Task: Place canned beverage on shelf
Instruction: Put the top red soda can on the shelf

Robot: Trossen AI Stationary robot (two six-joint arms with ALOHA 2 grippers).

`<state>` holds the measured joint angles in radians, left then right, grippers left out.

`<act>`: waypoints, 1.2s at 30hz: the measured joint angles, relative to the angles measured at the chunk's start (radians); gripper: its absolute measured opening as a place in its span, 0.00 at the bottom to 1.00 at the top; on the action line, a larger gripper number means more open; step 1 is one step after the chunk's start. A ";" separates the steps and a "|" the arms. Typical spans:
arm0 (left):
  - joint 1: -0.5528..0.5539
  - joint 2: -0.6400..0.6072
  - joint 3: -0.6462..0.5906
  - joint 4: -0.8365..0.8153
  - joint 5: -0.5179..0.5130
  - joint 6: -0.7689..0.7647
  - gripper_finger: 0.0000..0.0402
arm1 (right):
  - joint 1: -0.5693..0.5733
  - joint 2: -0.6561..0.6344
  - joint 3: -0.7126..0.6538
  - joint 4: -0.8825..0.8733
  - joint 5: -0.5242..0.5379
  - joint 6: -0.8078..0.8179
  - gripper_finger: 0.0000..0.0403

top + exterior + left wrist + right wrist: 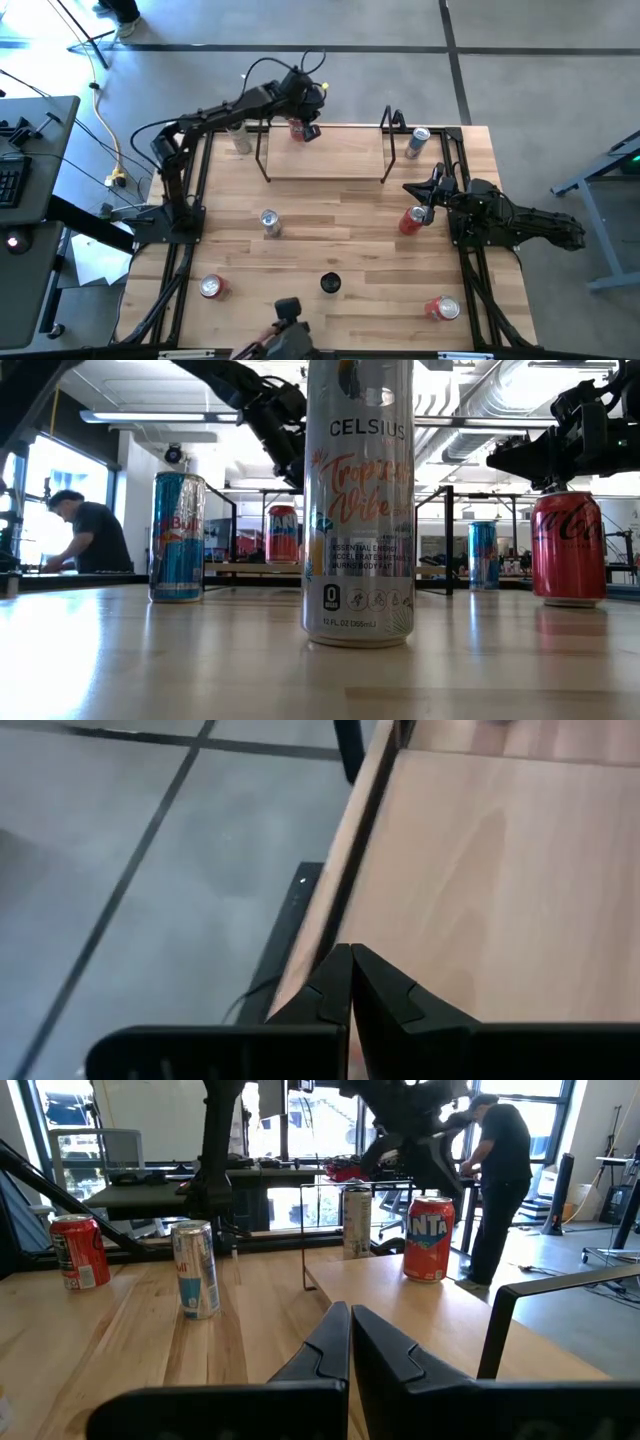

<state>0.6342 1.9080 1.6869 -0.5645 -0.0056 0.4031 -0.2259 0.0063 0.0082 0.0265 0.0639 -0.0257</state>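
Note:
The shelf (325, 152) is a pale plank between two black rod frames at the table's far middle. An orange-red Fanta can (428, 1238) stands upright on the plank's left end, also seen in the high view (297, 129). My left gripper (350, 982) is shut and empty just above that can, over the shelf's far edge (285, 445). My right gripper (350, 1338) is shut and empty at the table's right side, just above and beside a red Coca-Cola can (411, 221) that stands on the table.
More cans stand on the table: a blue one (417, 142) right of the shelf, a silver one (238, 138) left of it, a Red Bull can (269, 222), a Celsius can (358, 500) near the front, and red ones (211, 287) (441, 308). A person (495, 1170) stands beyond the table.

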 joint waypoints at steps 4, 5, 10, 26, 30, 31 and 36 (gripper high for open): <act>0.010 0.068 0.102 -0.100 0.000 0.055 0.00 | 0.000 0.000 0.000 0.000 0.000 0.000 0.00; 0.010 0.087 0.120 -0.119 0.000 0.065 0.00 | 0.000 0.000 0.000 0.000 0.000 0.000 0.00; 0.010 0.144 0.178 -0.156 -0.028 0.079 0.00 | 0.000 0.000 0.000 0.000 0.000 0.000 0.00; 0.009 0.157 0.182 -0.247 -0.147 0.003 0.00 | 0.000 0.000 0.000 0.000 0.000 0.000 0.00; 0.006 0.154 0.182 -0.258 -0.161 -0.009 0.00 | 0.000 0.000 0.000 0.000 0.000 0.000 0.00; 0.004 0.153 0.182 -0.259 -0.166 -0.010 0.00 | 0.000 0.000 0.000 0.000 0.000 0.000 0.00; 0.000 0.136 0.182 -0.272 -0.181 -0.028 0.00 | 0.000 0.000 0.000 0.000 0.000 0.000 0.00</act>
<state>0.6338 2.0441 1.8687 -0.8360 -0.1871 0.3747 -0.2259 0.0063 0.0085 0.0265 0.0639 -0.0257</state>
